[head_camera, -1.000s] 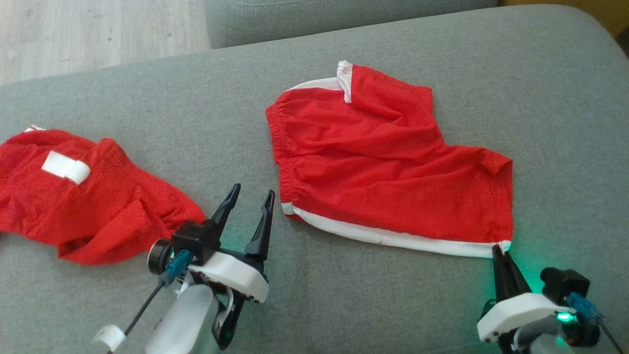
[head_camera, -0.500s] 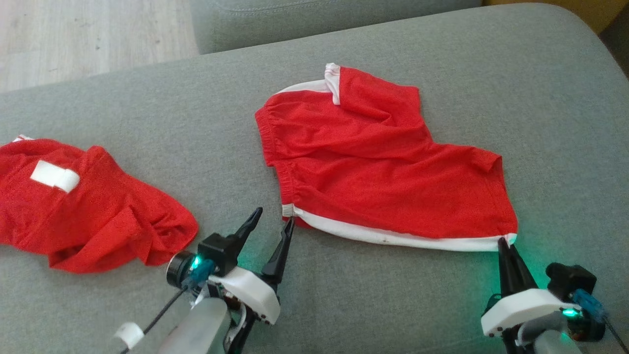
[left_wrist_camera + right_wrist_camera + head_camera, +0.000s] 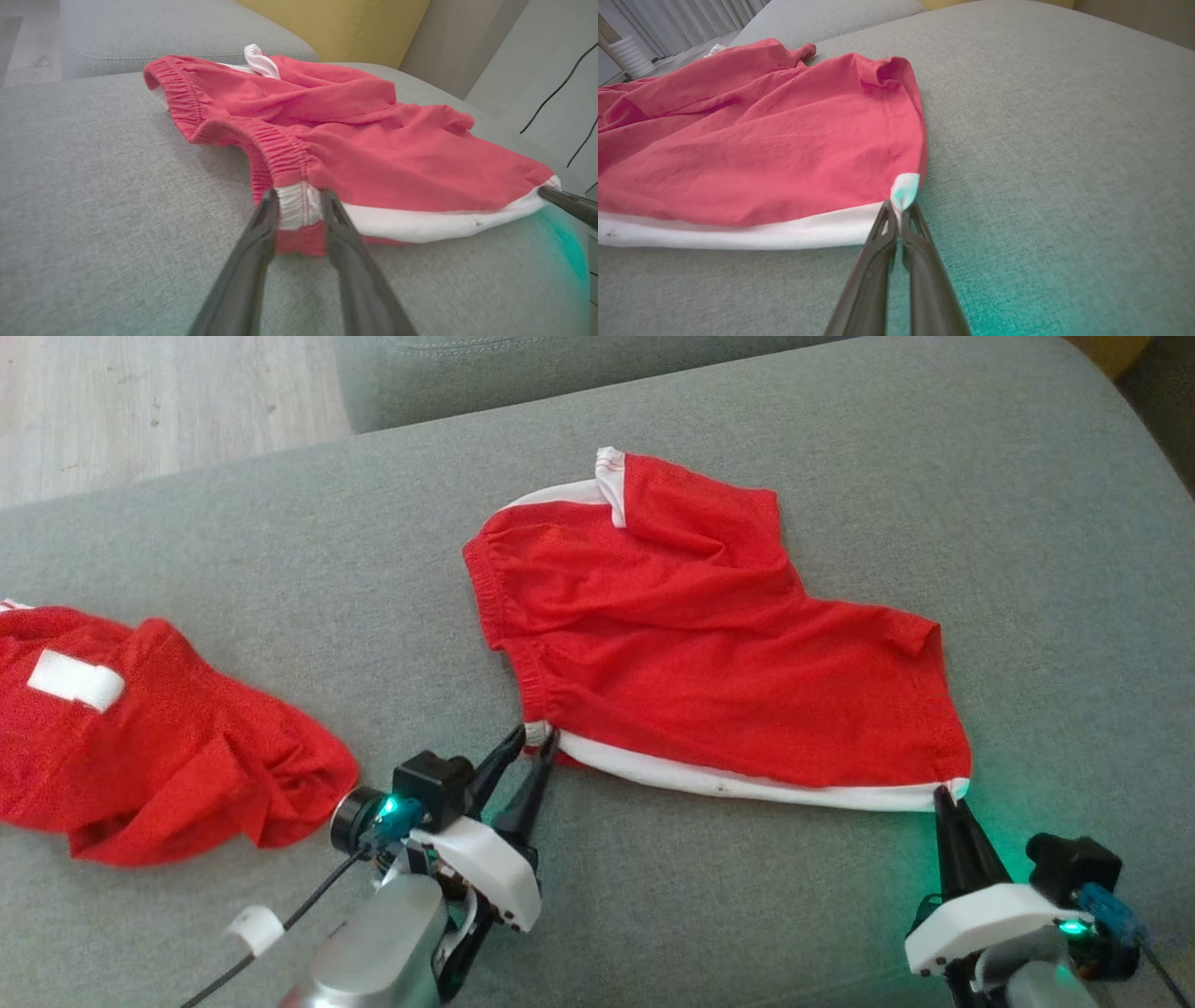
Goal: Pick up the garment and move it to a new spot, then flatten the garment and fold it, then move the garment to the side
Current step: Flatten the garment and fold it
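Nearest the robot, both grippers sit at the two ends of the near edge of the shorts (image 3: 709, 653), which lie spread on the grey sofa (image 3: 280, 569) just beyond the fingertips. The right gripper (image 3: 899, 207) has its jaws pressed together on the white tip of the near right corner, at the leg hem. The left gripper (image 3: 299, 200) stands with its jaws narrow, one finger on each side of the white end of the waistband (image 3: 509, 635) at the near left corner. Cloth lies between the fingers, but I cannot tell whether they pinch it or only flank it.

Between the two grippers the white stripe (image 3: 747, 789) runs left to right, and that is the long axis of the near edge. My judgement is that the coming move turns on this line: both corners lie straight ahead of their own arm, so a lift or pull works across it.

Further off, the red cloth rumples, and the far leg lies partly folded over with a white trim end sticking up. What lies beneath that fold is hidden, as is how many layers each gripper has caught.

Well apart to the left lies a second red garment (image 3: 140, 756), bunched and cut off by the edge of the head view.
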